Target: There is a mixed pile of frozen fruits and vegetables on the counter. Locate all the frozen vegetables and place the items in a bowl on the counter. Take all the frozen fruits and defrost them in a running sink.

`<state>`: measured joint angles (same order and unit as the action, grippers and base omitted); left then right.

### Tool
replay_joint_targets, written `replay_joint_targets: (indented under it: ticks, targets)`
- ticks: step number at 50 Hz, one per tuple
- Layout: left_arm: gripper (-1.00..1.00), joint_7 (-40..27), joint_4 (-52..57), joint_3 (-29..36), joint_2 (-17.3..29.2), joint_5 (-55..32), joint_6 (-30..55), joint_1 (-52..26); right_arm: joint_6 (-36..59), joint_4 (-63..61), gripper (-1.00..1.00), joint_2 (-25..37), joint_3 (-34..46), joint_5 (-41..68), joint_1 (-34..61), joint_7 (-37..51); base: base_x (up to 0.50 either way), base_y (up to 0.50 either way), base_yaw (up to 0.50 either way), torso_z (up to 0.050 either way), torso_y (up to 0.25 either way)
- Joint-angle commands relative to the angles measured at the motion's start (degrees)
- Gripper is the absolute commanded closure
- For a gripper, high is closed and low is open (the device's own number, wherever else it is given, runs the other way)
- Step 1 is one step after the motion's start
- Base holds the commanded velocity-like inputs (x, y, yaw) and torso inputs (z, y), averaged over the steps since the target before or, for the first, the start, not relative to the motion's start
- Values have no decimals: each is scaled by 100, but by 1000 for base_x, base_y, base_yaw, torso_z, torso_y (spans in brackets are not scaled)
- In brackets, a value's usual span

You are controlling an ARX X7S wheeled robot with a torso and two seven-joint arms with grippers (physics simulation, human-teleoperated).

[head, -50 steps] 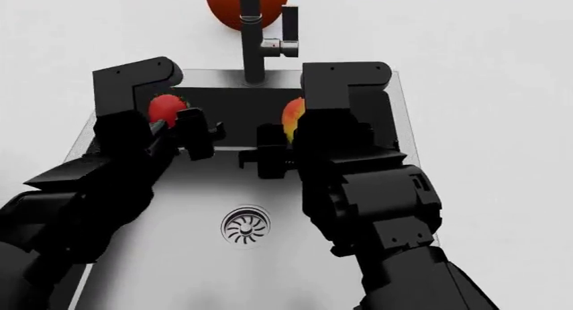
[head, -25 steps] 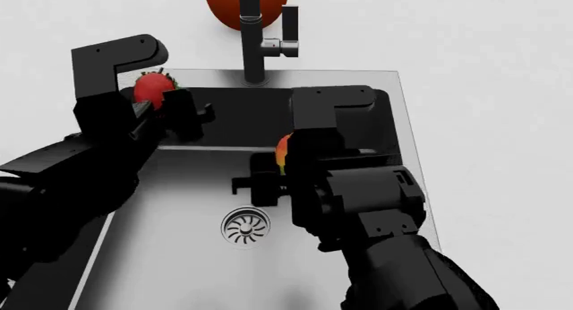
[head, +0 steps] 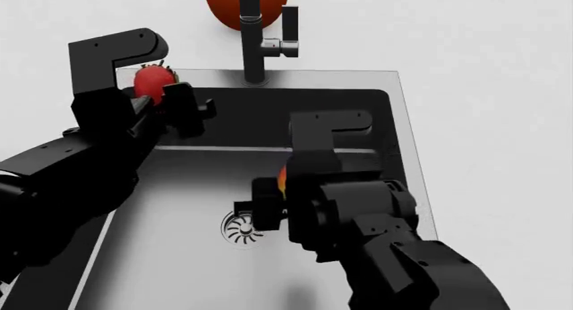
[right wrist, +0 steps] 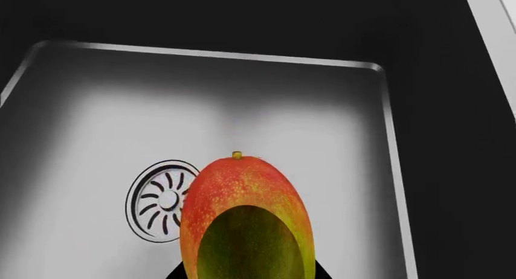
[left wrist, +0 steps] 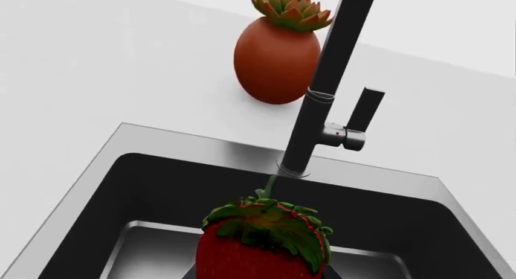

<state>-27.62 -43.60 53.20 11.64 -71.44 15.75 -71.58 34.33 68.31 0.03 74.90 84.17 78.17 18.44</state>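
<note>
the landmark here is the sink (head: 268, 256), a steel basin set into the white counter (head: 501, 88).

left hand (head: 154, 105): closed on the strawberry (head: 152, 82). it holds the fruit above the back left corner of the sink, near the rim and to one side of the faucet (head: 251, 41). the left wrist view shows the strawberry (left wrist: 262, 246) leaf end up, with the faucet column (left wrist: 322, 92) and its side lever (left wrist: 359, 119) just beyond. this placement likely keeps the fruit over the basin and within reach of the spout, as defrosting calls for running water.

right hand (head: 279, 201): closed on the mango (head: 282, 178). it sits low inside the sink, close to the drain (head: 240, 228). the right wrist view shows the mango (right wrist: 246, 221) hanging over the basin floor, just beside the drain (right wrist: 161, 200); whether it touches the floor cannot be told. the low hold suggests a short, controlled release, so the rounded fruit will not roll far.

no water stream is visible in any view. a round reddish pot with a succulent (left wrist: 278, 49) stands on the counter behind the sink, past the faucet. the vegetables and bowl are out of view.
</note>
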Motion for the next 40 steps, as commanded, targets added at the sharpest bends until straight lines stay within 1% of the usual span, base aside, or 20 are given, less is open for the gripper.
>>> replay_joint_targets:
  ticks: [1, 8, 19, 40]
  targets:
    - [100, -62, 59, -1, 14, -112, -56, 2, -231, 34, 100, -2, 1111, 870, 27, -15, 0, 0, 0, 0, 0]
    - [100, -87, 93, -7, 21, -117, -57, 8, -311, -4, 100, -2, 1398, 1095, 11, -3, 0, 0, 0, 0, 0]
    - [100, -103, 100, 0, 21, -102, -64, -1, -360, -88, 100, -2, 1600, 1157, -86, 21, 0, 0, 0, 0, 0]
    - [100, -97, 69, 1, 7, -86, -90, 3, -356, -155, 100, -3, 1602, 990, -278, 13, 0, 0, 0, 0, 0]
